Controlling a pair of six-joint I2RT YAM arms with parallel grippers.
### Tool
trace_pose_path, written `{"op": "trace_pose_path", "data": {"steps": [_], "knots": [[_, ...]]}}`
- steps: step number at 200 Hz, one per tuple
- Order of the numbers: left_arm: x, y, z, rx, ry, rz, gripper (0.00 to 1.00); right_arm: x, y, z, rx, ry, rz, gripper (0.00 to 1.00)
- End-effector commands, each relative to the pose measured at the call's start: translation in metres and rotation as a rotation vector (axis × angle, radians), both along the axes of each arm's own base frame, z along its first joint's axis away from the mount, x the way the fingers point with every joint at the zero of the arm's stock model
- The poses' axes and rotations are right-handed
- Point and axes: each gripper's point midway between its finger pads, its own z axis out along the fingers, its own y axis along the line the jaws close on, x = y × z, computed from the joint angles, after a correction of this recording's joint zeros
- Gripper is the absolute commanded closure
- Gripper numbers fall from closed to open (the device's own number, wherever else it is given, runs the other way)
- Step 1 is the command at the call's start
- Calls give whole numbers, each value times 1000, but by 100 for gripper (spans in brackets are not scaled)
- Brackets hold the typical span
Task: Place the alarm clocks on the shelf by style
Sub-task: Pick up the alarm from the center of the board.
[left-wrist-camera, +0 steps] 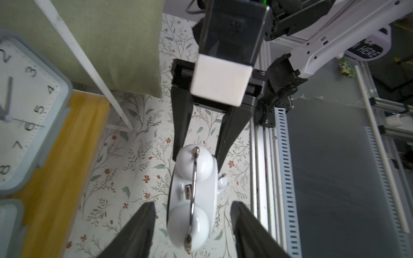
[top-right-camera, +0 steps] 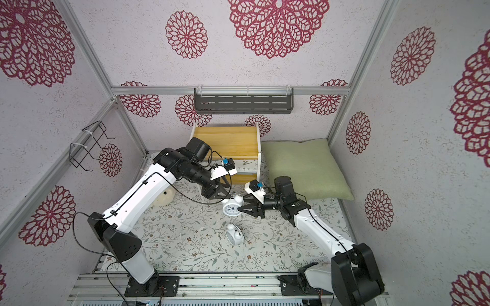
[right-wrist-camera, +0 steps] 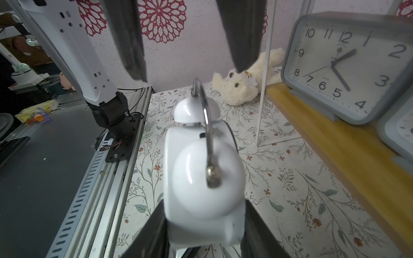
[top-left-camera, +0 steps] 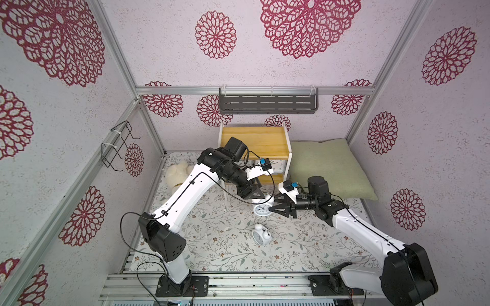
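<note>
Nearest the rail, a white twin-bell clock [top-left-camera: 259,233] lies on the floral cloth. Beyond it, toward the shelf [top-left-camera: 256,143], the right gripper [right-wrist-camera: 201,225] pinches another twin-bell clock [right-wrist-camera: 201,169]; the left gripper [left-wrist-camera: 192,223] straddles it, jaws spread clear. Two grey clocks [right-wrist-camera: 348,64] stand on the shelf's lower board.

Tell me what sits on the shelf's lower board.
Two grey clocks stand on the lower board of the shelf; the second is cut off. The top board and the left arm hide the rest from above.

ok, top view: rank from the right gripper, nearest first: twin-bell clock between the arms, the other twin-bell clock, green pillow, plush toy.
1. Twin-bell clock, at the right gripper.
2. Other twin-bell clock, on the bedding toward the robot bases.
3. Green pillow, beside the shelf.
4. Plush toy, past the left arm.
</note>
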Motion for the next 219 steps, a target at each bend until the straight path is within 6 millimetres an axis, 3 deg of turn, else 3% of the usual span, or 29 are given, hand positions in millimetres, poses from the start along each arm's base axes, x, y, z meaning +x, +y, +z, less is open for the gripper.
{"op": "trace_pose_path", "data": {"steps": [1, 21, 61, 98, 130, 175, 219], "knots": [[19, 6, 38, -93, -174, 144, 25, 2, -1, 48, 95, -120, -34, 64], [35, 26, 64, -180, -282, 300, 17, 7, -5, 67, 134, -143, -77, 63], [46, 84, 106, -345, -407, 571, 16, 18, -11, 117, 222, -195, -144, 63], [45, 136, 115, -389, -473, 792, 18, 28, -12, 165, 281, -258, -182, 63], [51, 174, 114, -430, -479, 962, 33, 52, -14, 199, 299, -295, -260, 62], [73, 183, 90, -444, -335, 997, 36, 106, -20, 227, 284, -276, -403, 61], [89, 178, 66, -436, -231, 951, 49, 148, -23, 237, 247, -241, -453, 61]]}}
